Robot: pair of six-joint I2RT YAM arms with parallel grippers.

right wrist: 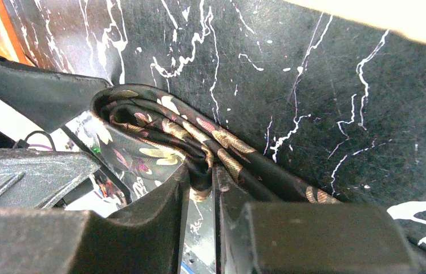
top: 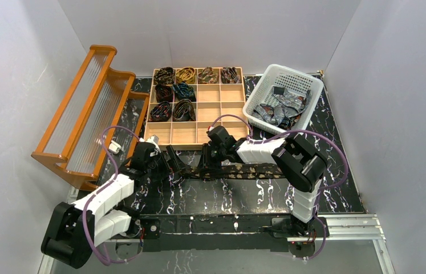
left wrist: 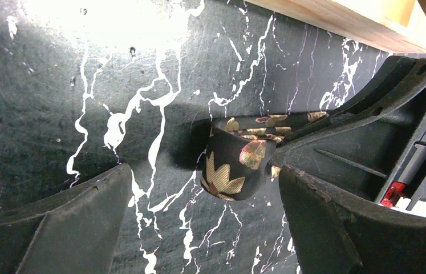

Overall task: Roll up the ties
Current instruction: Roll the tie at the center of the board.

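Beside the wide-open, empty left gripper [left wrist: 202, 171], a partly coiled dark tie [right wrist: 165, 123] is pinched on the table [top: 227, 195] by the right gripper [right wrist: 202, 171]; eight rolled ties [top: 183, 91] are stowed in the tray [top: 222, 108], and loose ties [top: 282, 108] are left in the basket [top: 290, 71].

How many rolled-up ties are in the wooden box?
8. Four rolled ties fill the back row of the wooden box, two sit at the left of the second row, and two at the left of the third row. None seems hidden there.
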